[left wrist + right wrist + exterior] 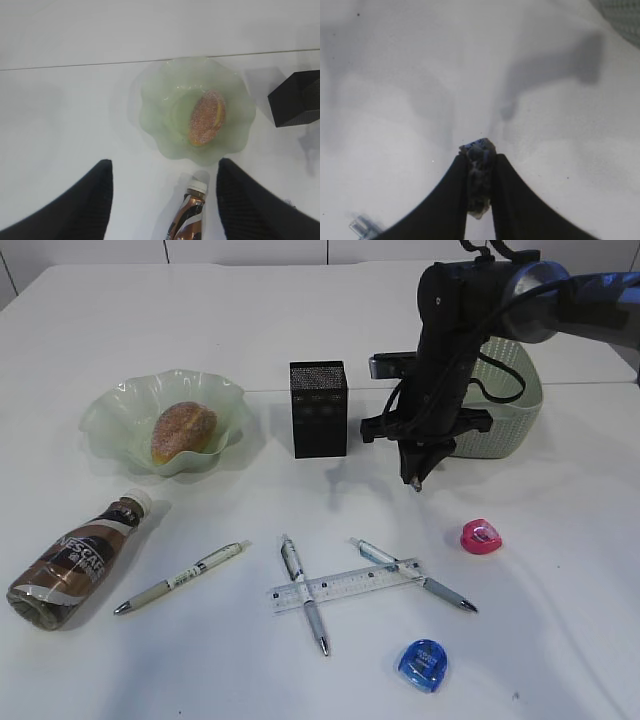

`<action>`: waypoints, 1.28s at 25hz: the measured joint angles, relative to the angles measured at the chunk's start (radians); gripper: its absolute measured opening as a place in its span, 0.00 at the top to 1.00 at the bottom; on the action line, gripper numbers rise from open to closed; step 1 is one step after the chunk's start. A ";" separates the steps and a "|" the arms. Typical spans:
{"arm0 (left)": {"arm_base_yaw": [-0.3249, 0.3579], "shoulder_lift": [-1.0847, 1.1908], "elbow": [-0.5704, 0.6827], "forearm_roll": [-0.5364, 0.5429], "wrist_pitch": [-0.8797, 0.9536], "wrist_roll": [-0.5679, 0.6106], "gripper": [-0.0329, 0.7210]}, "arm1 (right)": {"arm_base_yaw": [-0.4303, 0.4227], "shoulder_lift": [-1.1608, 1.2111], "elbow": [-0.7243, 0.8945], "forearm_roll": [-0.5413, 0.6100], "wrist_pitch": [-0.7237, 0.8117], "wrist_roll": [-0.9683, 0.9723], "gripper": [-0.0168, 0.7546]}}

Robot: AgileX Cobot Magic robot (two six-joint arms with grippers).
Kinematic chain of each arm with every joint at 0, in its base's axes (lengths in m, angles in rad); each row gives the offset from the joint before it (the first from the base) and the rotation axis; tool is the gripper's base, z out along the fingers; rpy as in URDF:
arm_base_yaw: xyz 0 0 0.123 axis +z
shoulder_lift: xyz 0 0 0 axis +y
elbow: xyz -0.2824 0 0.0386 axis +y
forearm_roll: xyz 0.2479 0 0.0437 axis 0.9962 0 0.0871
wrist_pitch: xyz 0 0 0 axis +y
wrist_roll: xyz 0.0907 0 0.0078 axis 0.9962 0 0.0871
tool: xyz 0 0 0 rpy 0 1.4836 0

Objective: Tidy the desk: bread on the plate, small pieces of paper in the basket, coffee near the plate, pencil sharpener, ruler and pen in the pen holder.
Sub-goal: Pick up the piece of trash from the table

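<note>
On the table, the bread lies in the plate at far left; the coffee lies on its side nearer, just beside it. The pen holder stands at centre, the basket to its right. Nearer, the ruler lies across two pens, a third pen left, two sharpeners right

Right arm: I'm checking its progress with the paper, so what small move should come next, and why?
Probably carry the wad right and back over the basket, then open. The right gripper has its jaws shut on the wad, and in the exterior view it hangs above bare desk, just left of the basket.
</note>
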 joint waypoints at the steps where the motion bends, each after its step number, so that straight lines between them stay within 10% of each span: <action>1: 0.000 0.000 0.000 0.000 0.000 0.000 0.35 | 0.000 0.000 0.000 0.000 0.000 0.000 0.80; 32: 0.000 0.000 0.000 -0.002 0.000 0.000 0.36 | -0.031 -0.079 -0.138 -0.034 0.011 0.000 0.80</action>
